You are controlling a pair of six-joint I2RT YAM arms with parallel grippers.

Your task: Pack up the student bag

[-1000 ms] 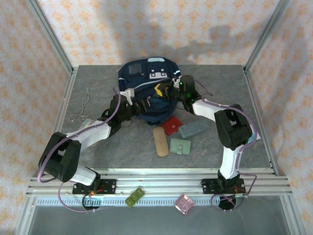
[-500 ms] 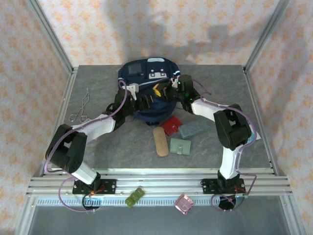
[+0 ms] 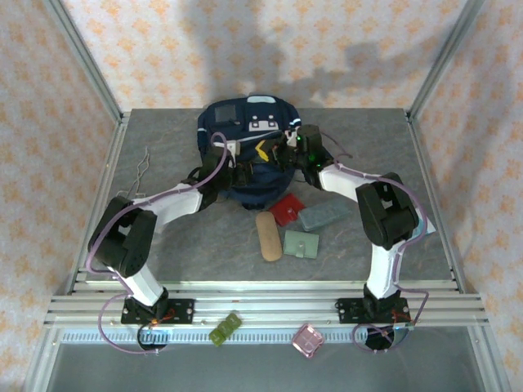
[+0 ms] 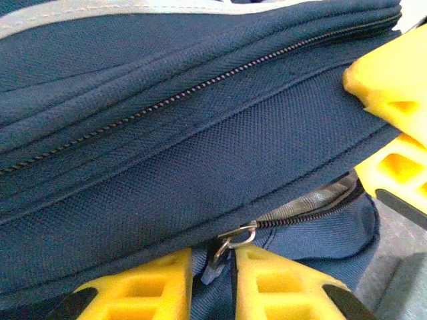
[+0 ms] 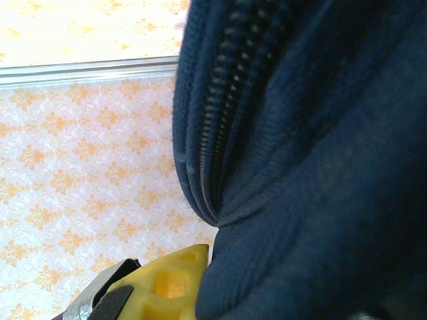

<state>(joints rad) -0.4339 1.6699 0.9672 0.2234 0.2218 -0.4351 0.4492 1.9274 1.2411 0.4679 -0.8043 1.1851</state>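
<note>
From above, your student bag point(image 3: 245, 131) lies far-centre on the table point(image 3: 163, 237); your left wrist view shows the left gripper point(image 4: 223, 287) pinched nearly shut on the zipper pull point(image 4: 235, 239); your right wrist view shows the right gripper point(image 5: 170, 277) clamped tight on bag fabric.

Orange-patterned walls point(image 3: 163, 49), grey tabletop point(image 3: 204, 245)

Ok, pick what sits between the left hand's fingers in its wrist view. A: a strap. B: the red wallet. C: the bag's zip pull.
C: the metal zip pull of the bag lies in the narrow gap between the yellow fingers of the left hand.
</note>
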